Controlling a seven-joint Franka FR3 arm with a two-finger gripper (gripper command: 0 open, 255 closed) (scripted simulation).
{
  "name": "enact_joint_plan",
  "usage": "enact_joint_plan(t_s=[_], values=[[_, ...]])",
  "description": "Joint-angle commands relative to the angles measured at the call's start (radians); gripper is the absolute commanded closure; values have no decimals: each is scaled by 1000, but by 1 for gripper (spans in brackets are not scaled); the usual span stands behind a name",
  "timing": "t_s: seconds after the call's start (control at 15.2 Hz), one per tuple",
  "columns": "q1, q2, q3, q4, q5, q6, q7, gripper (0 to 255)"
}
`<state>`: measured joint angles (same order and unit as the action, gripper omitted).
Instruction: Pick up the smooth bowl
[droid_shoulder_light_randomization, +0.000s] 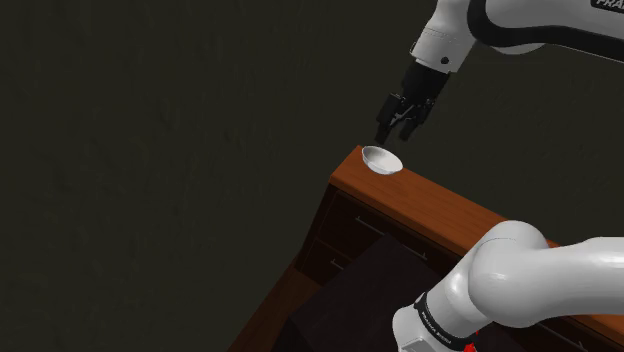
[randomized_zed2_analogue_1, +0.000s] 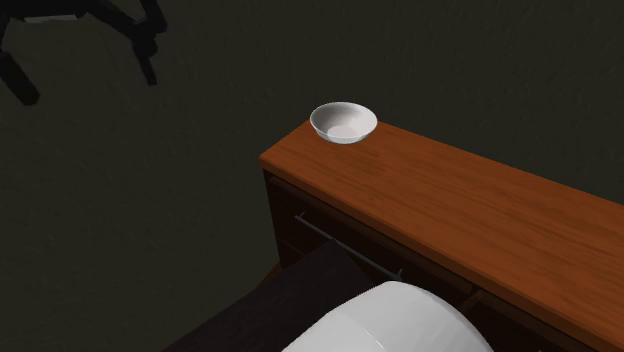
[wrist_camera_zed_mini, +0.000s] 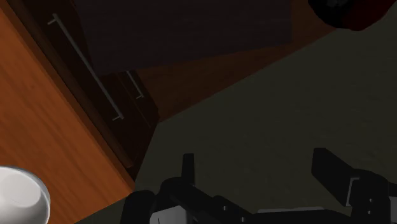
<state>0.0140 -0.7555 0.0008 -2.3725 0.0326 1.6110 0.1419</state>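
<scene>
White bowl sits upright on the wooden cabinet top, at its end corner toward the shoulder view's left. Gripper hangs close above, fingers wide apart, empty; bowl not between them.

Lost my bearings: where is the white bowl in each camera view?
Shoulder view: white bowl on the end corner of the wooden top, just below the gripper in the picture.
Second exterior view: white bowl upper middle, on the far corner of the wooden top.
Wrist view: white bowl on the wooden top, off to one side of the open gripper.
Shared landmark: the wooden top's corner.
</scene>
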Motion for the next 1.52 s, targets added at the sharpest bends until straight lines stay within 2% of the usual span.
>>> enact_joint_plan(t_s=[0.0,0.73,1.45], values=[[0,0,0,0,0,0,0,0],[-100,290,-29,-18,-167,266,20,0],[-199,636,-75,99,-350,463,94,0]])
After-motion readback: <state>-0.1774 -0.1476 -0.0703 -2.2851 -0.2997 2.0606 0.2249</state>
